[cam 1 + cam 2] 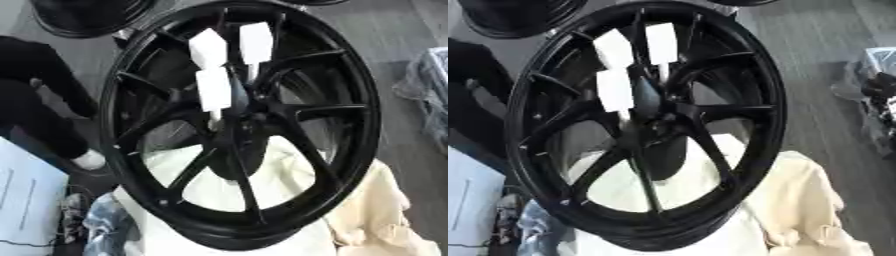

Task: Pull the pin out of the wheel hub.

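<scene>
A large black spoked wheel point(241, 125) stands tilted, leaning on a cream cloth. Its hub point(238, 117) is at the middle, where the spokes meet. Three white block-shaped pin heads stick out above the hub on thin stems: one at the upper left point(207, 47), one at the upper right point(255, 42), and a lower one point(213, 89) closest to the hub. Neither of my hands shows in either view, and nothing touches the pins.
The cream cloth point(376, 210) spreads under and to the right of the wheel. Another black wheel point(87, 17) lies at the top left. A white sheet point(26, 200) is at the lower left, and a plastic-wrapped bundle point(877, 95) at the right edge on the grey floor.
</scene>
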Tool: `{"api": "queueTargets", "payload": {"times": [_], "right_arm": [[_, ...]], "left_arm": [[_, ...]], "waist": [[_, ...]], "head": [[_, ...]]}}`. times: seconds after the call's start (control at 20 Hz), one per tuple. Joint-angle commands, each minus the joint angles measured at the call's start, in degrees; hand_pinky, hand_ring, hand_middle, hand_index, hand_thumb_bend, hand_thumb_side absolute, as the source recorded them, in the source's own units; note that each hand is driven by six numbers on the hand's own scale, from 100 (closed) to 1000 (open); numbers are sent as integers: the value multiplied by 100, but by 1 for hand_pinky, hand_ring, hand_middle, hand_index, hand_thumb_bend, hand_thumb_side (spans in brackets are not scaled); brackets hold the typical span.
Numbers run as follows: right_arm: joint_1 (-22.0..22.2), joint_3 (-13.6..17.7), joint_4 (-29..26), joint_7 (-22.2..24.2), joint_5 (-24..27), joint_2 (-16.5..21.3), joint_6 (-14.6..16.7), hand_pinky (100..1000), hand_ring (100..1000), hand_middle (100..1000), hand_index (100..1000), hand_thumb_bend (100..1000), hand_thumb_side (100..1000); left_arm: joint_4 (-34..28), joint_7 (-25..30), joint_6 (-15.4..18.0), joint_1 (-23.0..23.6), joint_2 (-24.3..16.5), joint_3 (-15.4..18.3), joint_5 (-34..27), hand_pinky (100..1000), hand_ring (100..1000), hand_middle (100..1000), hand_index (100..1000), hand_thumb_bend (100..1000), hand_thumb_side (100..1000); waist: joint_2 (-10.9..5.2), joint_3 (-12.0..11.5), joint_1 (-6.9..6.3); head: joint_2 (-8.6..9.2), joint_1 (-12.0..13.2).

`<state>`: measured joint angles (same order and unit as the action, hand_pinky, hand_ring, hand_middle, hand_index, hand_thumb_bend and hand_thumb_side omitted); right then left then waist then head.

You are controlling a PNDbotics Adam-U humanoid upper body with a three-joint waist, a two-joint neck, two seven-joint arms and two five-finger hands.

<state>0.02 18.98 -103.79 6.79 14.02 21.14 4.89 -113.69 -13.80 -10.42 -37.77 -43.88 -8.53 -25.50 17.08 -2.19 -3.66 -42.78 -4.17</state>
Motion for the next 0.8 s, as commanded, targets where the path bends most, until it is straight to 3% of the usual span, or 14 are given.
{"api": "queueTargets", "payload": {"times": [0.05, 0.45, 0.8], "right_arm": [[-10, 1, -104, 0, -37, 197, 23, 1000, 880, 803, 858, 100, 637], [31, -32, -100, 21, -68, 236, 32, 1000, 879, 803, 857, 100, 635], [90, -48, -84, 19, -118, 244, 12, 1000, 879, 803, 857, 100, 640]], "left_arm": [[-90, 380, -215, -458, -612, -287, -56, 713, 736, 756, 708, 100, 746], [-90, 1632, -1234, -1600, -1031, -1266, 367, 726, 746, 759, 730, 100, 743], [-90, 2762, -2214, -2552, -744, -1992, 839, 737, 759, 772, 781, 132, 781]], "waist": [[-143, 18, 5], [-169, 56, -16], [-203, 24, -34]], "head": [[-32, -12], [-40, -33], [-74, -91]]}}
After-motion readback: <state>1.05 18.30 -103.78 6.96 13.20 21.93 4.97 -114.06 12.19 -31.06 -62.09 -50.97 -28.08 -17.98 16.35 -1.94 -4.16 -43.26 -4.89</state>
